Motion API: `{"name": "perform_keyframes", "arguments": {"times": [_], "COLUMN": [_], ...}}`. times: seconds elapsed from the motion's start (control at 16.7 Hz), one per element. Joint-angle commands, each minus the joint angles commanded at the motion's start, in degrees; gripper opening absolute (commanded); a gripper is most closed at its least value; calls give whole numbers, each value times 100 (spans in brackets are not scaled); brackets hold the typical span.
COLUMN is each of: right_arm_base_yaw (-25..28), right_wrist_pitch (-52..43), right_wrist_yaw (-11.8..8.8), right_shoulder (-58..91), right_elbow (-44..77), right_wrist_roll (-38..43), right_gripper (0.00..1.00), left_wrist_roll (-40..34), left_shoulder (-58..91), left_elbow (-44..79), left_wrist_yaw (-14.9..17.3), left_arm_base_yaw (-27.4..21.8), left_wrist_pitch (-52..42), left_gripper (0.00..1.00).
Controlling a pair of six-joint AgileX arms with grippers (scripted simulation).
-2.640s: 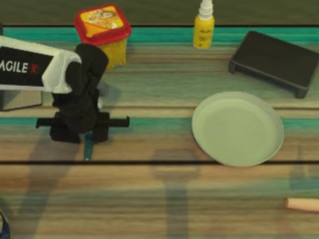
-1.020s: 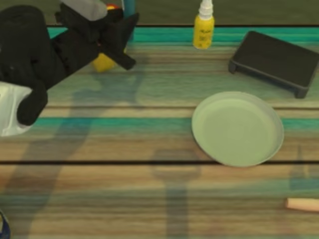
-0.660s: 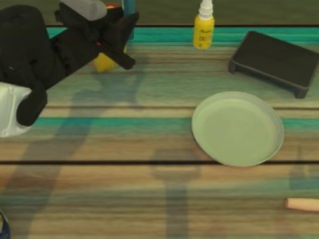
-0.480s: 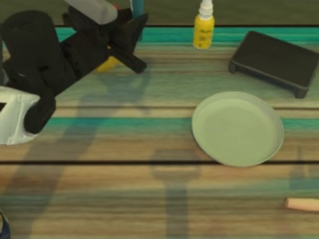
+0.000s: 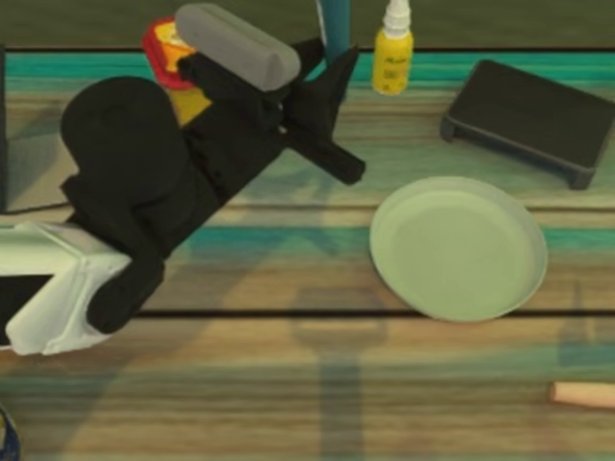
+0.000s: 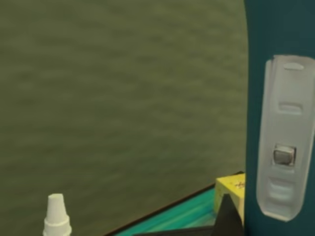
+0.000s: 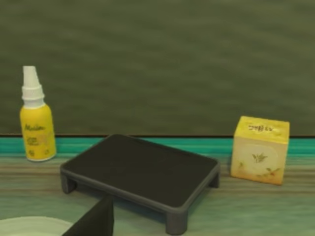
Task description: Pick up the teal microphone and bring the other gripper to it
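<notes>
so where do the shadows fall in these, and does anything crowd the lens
Top view: the left gripper holding the teal microphone casts a soft shadow on the table; another arm-shaped shadow lies beside the plate. Left wrist view: the microphone fills one side. Right wrist view: evenly lit, black tray unobstructed.

top: overhead, looking down | wrists: low, level | shared: yellow bottle (image 5: 392,60)

The teal microphone (image 6: 256,98) fills one side of the left wrist view, standing straight up and very close. It has a long white panel (image 6: 288,142) with a small grey button (image 6: 284,154). A black pointed finger (image 6: 229,219) pokes up just beside it. Behind sits a yellow box (image 6: 231,194). A white bottle tip (image 6: 56,216) shows farther off, before a plain green wall (image 6: 123,98).
</notes>
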Motion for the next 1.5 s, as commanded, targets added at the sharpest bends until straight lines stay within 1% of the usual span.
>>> {"name": "perform_keyframes", "arguments": {"times": [0.72,0.78,0.84,0.96,1.08,1.2,1.5], "right_arm_base_yaw": [3,28,74,214,404,630,1253], "right_wrist_pitch": [4,38,101,303,575,885,1684], "right_wrist_yaw": [-6,-56,-148,-439,-841,-1320,-2625], "right_shoulder": [8,72,195,620,1299,2206,4910], "right_elbow": [7,64,170,511,979,1522,2950], "right_wrist_roll": [-1,-6,-16,-46,-89,-139,-255], "right_gripper": [100,100,100,100,100,100,100], "left_wrist_roll": [-1,-1,-1,-1,-1,-1,-1], "left_shoulder": [-3,-3,-3,-3,-3,-3,-3], "left_elbow": [-2,-2,-2,-2,-2,-2,-2], "left_wrist_yaw": [-5,-5,-5,-5,-5,-5,-5], "left_arm_base_yaw": [-5,-5,-5,-5,-5,-5,-5], "left_wrist_pitch": [3,3,3,3,3,3,3], "left_gripper": [0,0,0,0,0,0,0]}}
